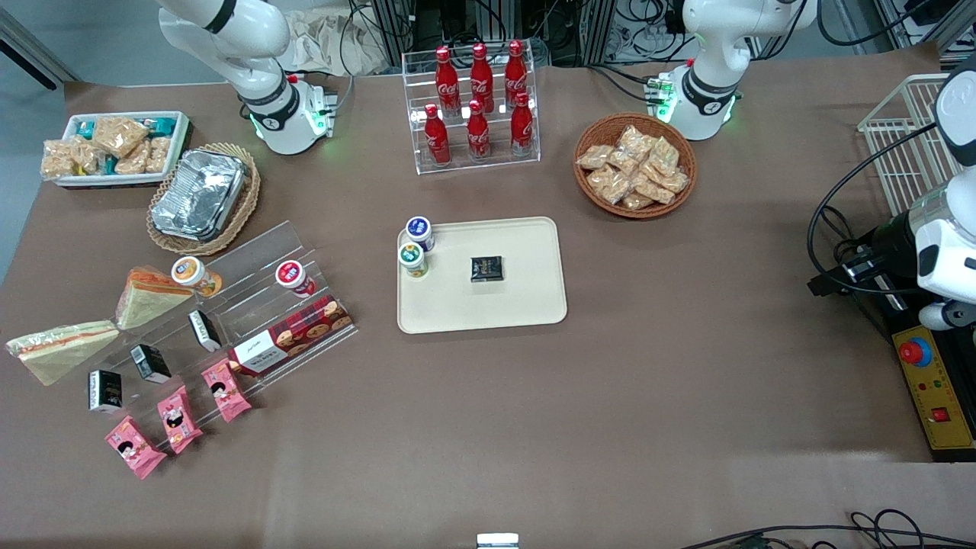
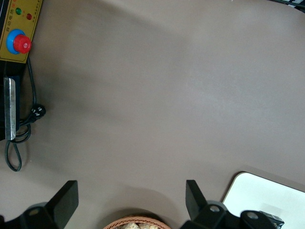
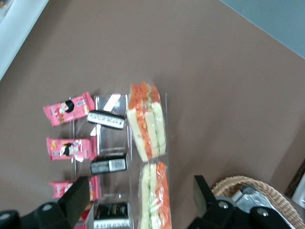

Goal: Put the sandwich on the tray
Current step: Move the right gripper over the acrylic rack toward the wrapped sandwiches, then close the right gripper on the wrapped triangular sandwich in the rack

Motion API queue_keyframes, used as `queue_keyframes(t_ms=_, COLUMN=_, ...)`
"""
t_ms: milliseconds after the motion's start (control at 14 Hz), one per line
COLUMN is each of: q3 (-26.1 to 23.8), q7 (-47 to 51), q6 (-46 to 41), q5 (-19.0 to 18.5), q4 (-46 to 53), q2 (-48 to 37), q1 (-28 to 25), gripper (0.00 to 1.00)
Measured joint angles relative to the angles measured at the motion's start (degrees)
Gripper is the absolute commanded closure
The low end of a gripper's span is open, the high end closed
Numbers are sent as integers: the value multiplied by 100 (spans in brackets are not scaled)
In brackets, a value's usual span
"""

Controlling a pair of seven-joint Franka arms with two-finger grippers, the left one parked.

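Two wedges are lying close together — we, jaws open above them, risk grabbing the wrong sandwich.

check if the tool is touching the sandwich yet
Apart. The right wrist view shows the open tool hanging above the sandwich, which lies on the clear rack untouched.

Six cola bottles stand beside a snack basket.
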State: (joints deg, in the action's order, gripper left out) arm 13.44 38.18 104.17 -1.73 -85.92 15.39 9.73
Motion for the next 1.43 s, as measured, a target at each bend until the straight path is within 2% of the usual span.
queue_keyframes(t_ms=500, q3=0, q7=-16, q6=829, q5=4, q4=-666, q2=95, q1=219, gripper=3)
queue_keyframes(t_ms=1214, q3=-20, q7=-203, q6=1904, q5=160, q4=-858, q2=711, q1=237, gripper=3)
queue_keyframes(t_ms=1429, q3=-19, q7=-483, q6=2378, q5=336, q4=-1056, q2=866, q1=355, gripper=4)
